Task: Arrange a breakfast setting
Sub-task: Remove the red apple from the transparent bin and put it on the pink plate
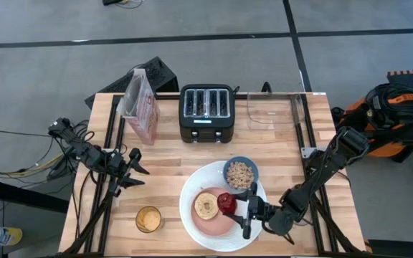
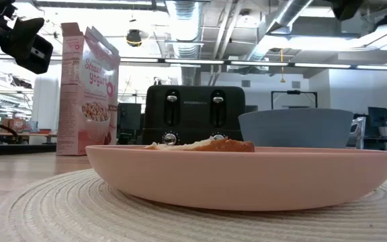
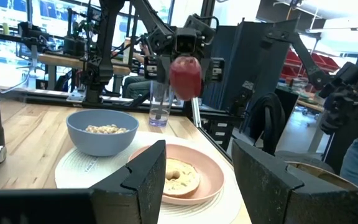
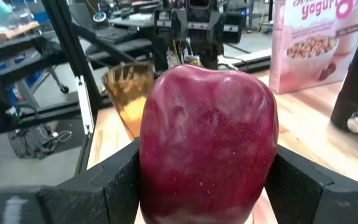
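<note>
From overhead we saw a butcher-block table (image 1: 171,165) standing on a grey floor, with a black four-slot toaster (image 1: 206,113) at twelve o'clock and a pink cereal box (image 1: 140,106) at eleven. The large round white plate (image 1: 189,219) lay toward five o'clock, bearing the smaller pink plate (image 1: 205,223), the toasted bagel half (image 1: 206,206) and, at its one o'clock edge, the small blue bowl (image 1: 241,173) of cereal. The right gripper (image 1: 236,206) clasped the small red fruit (image 1: 226,203) beside the bagel. The left gripper (image 1: 136,172) hovered at nine o'clock, fingers parted and empty, beyond a glass of orange juice (image 1: 148,219).

At table height, we saw the pink plate's rim filling the foreground, the toaster behind.

From the left wrist, we saw the fruit held above the plate.

From the right wrist, the apple-like fruit sat wedged between both fingers.
</note>
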`<state>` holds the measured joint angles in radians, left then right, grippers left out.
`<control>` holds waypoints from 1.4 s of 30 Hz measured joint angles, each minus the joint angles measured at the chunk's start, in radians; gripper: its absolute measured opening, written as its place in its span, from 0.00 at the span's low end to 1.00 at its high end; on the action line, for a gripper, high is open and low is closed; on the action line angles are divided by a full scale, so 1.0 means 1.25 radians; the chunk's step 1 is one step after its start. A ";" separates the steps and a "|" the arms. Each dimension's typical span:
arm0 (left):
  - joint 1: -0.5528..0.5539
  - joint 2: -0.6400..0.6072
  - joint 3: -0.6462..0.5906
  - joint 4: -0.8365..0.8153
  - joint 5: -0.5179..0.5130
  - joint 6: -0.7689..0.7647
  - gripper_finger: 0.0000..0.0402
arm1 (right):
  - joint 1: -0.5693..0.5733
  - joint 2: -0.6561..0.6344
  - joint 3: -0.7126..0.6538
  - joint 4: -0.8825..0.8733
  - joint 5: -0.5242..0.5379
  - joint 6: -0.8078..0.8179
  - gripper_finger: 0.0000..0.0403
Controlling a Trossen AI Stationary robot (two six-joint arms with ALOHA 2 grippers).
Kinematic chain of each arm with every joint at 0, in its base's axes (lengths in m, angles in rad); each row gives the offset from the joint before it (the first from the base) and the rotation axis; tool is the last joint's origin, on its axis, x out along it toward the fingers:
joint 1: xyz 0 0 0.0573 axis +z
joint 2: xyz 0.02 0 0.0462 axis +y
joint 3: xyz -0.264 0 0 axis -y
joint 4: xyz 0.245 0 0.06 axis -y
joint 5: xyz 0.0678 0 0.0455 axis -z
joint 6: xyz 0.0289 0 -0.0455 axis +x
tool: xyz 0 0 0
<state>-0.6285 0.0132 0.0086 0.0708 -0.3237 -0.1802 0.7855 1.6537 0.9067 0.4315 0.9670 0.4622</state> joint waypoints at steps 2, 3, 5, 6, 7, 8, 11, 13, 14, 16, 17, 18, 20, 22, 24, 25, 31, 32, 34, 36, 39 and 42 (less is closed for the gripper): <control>0.000 0.000 0.000 0.000 0.000 0.000 0.42 | -0.006 -0.010 0.000 -0.004 -0.017 -0.012 0.73; 0.000 0.000 0.000 0.000 0.000 0.000 0.42 | -0.008 -0.014 0.000 -0.007 -0.021 -0.017 0.73; 0.000 0.000 0.000 0.000 0.000 0.000 0.42 | -0.010 -0.027 0.000 -0.005 -0.024 -0.032 0.73; 0.000 0.000 0.000 0.000 0.000 0.000 0.42 | -0.014 -0.035 0.000 -0.002 -0.024 -0.048 0.73; 0.000 0.000 0.000 0.000 0.000 0.000 0.42 | -0.019 -0.041 0.000 -0.004 -0.025 -0.068 0.73; 0.000 0.000 0.000 0.000 0.000 0.000 0.42 | -0.026 -0.046 0.001 -0.010 -0.032 -0.089 0.73; 0.000 0.000 0.000 0.000 0.000 0.000 0.42 | -0.069 -0.051 0.001 -0.025 -0.109 -0.128 0.73; 0.000 0.000 0.000 0.000 0.000 0.000 0.42 | -0.099 -0.051 0.001 -0.046 -0.173 -0.144 0.73; 0.000 0.000 0.000 0.000 0.000 0.000 0.42 | -0.116 -0.048 0.001 -0.055 -0.213 -0.146 0.73; 0.000 0.000 0.000 0.000 0.000 0.000 0.42 | -0.150 -0.036 0.001 -0.069 -0.311 -0.149 0.73; 0.000 0.000 0.000 0.000 0.000 0.000 0.42 | -0.164 -0.033 0.001 -0.089 -0.366 -0.157 0.73; 0.000 0.000 0.000 0.000 0.000 0.000 0.42 | -0.176 -0.033 0.000 -0.106 -0.417 -0.168 0.73; 0.000 0.000 0.000 0.000 0.000 0.000 0.42 | -0.198 -0.033 0.001 -0.112 -0.513 -0.173 0.73; 0.000 0.000 0.000 0.000 0.000 0.000 0.42 | -0.210 -0.035 0.002 -0.126 -0.582 -0.167 0.73; 0.000 0.000 0.000 0.000 0.000 0.000 0.42 | -0.214 -0.036 0.002 -0.154 -0.625 -0.167 0.74; 0.000 0.000 0.000 0.000 0.000 0.000 0.42 | -0.216 -0.036 0.002 -0.166 -0.642 -0.166 0.74; 0.000 0.000 0.000 0.000 0.000 0.000 0.42 | -0.241 -0.037 0.001 -0.280 -0.732 -0.129 0.80; 0.000 0.000 0.000 0.000 0.000 0.000 0.42 | -0.246 -0.037 0.002 -0.293 -0.737 -0.121 0.81; 0.000 0.000 0.000 0.000 0.000 0.000 0.42 | -0.256 -0.037 0.001 -0.307 -0.745 -0.119 0.82; 0.000 0.000 0.000 0.000 -0.001 0.000 0.42 | -0.268 -0.037 0.001 -0.315 -0.767 -0.118 0.82; 0.000 0.000 0.000 0.000 0.000 0.000 0.42 | -0.283 -0.037 0.002 -0.343 -0.804 -0.114 0.83; 0.000 0.000 0.000 0.000 0.000 0.000 0.42 | -0.291 -0.036 0.002 -0.347 -0.816 -0.104 0.83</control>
<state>-0.6288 0.0132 0.0086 0.0711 -0.3241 -0.1804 0.4217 1.6089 0.9089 -0.0018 -0.0536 0.3321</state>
